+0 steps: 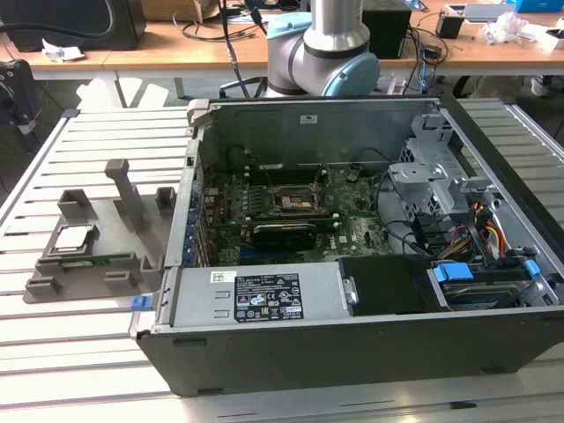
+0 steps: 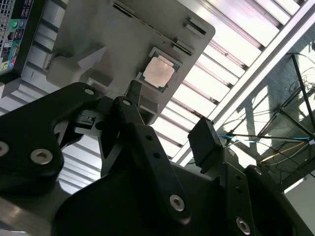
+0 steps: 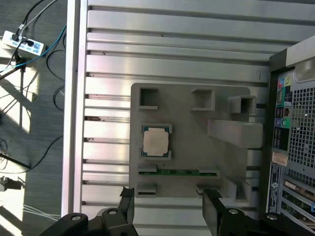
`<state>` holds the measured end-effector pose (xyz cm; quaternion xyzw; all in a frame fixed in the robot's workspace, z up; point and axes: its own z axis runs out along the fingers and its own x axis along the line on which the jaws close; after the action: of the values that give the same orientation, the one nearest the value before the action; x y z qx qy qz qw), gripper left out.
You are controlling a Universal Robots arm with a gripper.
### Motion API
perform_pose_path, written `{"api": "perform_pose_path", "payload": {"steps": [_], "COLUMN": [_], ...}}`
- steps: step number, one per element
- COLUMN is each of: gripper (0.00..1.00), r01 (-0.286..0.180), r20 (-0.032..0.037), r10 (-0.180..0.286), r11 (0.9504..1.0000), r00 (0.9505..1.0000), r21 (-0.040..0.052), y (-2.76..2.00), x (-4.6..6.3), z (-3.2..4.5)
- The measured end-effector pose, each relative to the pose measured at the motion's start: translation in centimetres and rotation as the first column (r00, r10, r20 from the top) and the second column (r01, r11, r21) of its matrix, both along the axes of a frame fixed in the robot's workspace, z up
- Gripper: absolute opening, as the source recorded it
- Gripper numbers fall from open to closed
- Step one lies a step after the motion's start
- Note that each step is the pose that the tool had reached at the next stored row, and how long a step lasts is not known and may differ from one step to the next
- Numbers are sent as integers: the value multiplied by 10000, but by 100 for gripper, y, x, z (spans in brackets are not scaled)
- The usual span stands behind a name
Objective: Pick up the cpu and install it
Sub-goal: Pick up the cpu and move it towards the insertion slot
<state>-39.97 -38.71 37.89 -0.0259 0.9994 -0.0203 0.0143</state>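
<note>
The cpu (image 1: 72, 237) is a small square chip with a silver top. It lies flat in a recess of the grey holder tray (image 1: 113, 227) at the exterior view's left, on the slatted metal table. Both wrist views look down on the cpu (image 3: 156, 142) (image 2: 159, 73) in the tray (image 3: 197, 147) (image 2: 113, 39). My gripper (image 3: 170, 206) (image 2: 170, 120) hangs well above the tray, open, its two black fingers (image 3: 211, 209) spread wide with nothing between them. The dark socket (image 1: 295, 201) sits in the middle of the motherboard inside the open computer case (image 1: 352, 344).
A thin green memory stick (image 3: 179, 172) lies in a slot of the tray next to the cpu. Upright posts (image 1: 123, 189) rise from the tray. The case's wall (image 3: 290, 128) stands close beside the tray. Cables and a power strip (image 3: 22, 42) lie on the floor past the table edge.
</note>
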Motion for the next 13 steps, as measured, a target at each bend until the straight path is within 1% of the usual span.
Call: {"api": "perform_pose_path", "payload": {"steps": [7, 13], "gripper": [66, 66], "r01": [0, 0], "r20": [1, 1], "r10": [0, 0], "r11": [10000, 10000], "r00": [10000, 10000], "r21": [0, 0], "y": [0, 0], "x": [0, 0], "z": [-80, -125]}}
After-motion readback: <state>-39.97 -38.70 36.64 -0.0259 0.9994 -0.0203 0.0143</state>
